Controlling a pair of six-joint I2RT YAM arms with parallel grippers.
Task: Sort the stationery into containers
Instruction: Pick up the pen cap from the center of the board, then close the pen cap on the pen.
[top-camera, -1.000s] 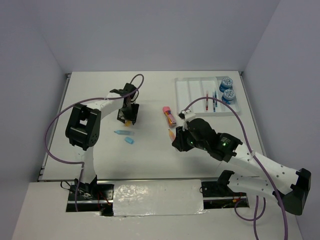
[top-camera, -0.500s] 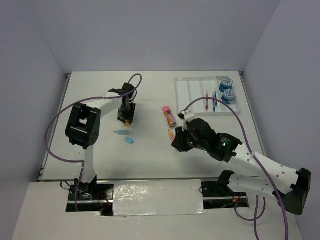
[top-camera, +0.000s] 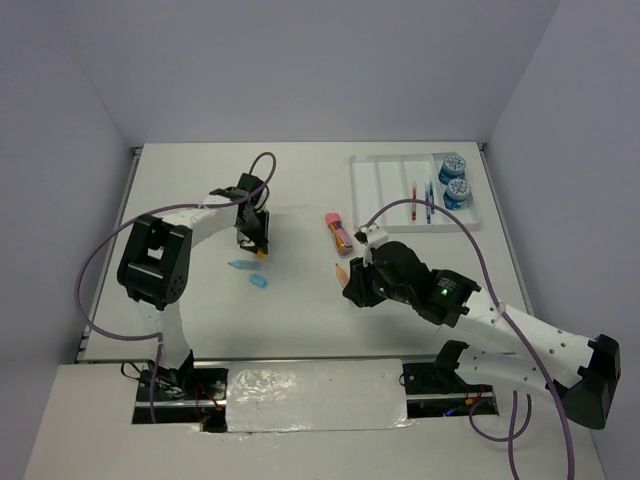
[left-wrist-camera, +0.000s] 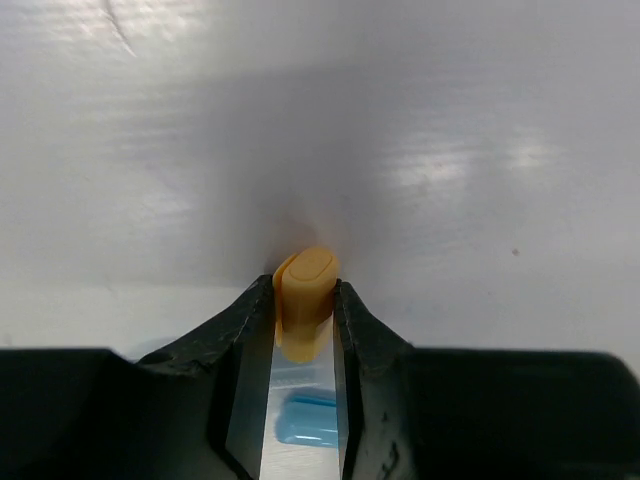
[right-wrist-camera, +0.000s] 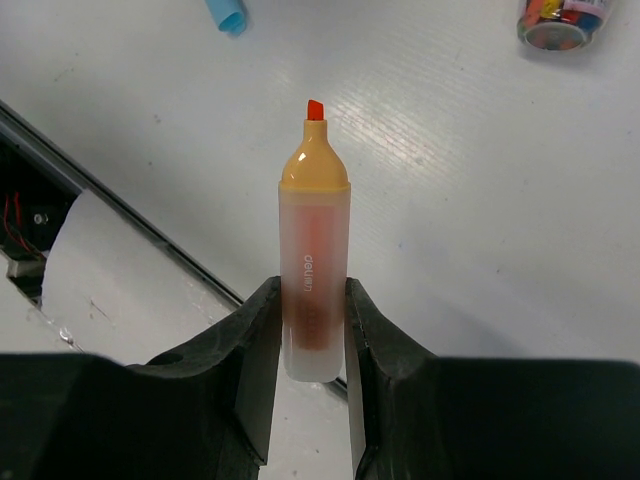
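My left gripper (top-camera: 258, 246) (left-wrist-camera: 305, 288) is shut on a small orange cap (left-wrist-camera: 306, 280) (top-camera: 263, 255), with both jaws pressing its sides, over the table's left middle. My right gripper (top-camera: 351, 284) (right-wrist-camera: 306, 290) is shut on the lower body of an uncapped orange marker (right-wrist-camera: 313, 230) (top-camera: 343, 269), whose red tip points away from the wrist. The white divided tray (top-camera: 366, 196) lies at the back right. It holds two blue rolls (top-camera: 455, 176), a red pen (top-camera: 414, 201) and a blue pen (top-camera: 430, 201).
A clear tube of coloured pieces with a pink lid (top-camera: 338, 231) lies between the two grippers. A light-blue marker (top-camera: 243, 266) and its light-blue cap (top-camera: 259, 282) (left-wrist-camera: 306, 420) rest just near of the left gripper. The table's front edge runs below the right gripper (right-wrist-camera: 150, 225).
The left jaws have closed onto the orange cap, and that arm's elbow has swung left. The right arm with its marker has barely shifted.
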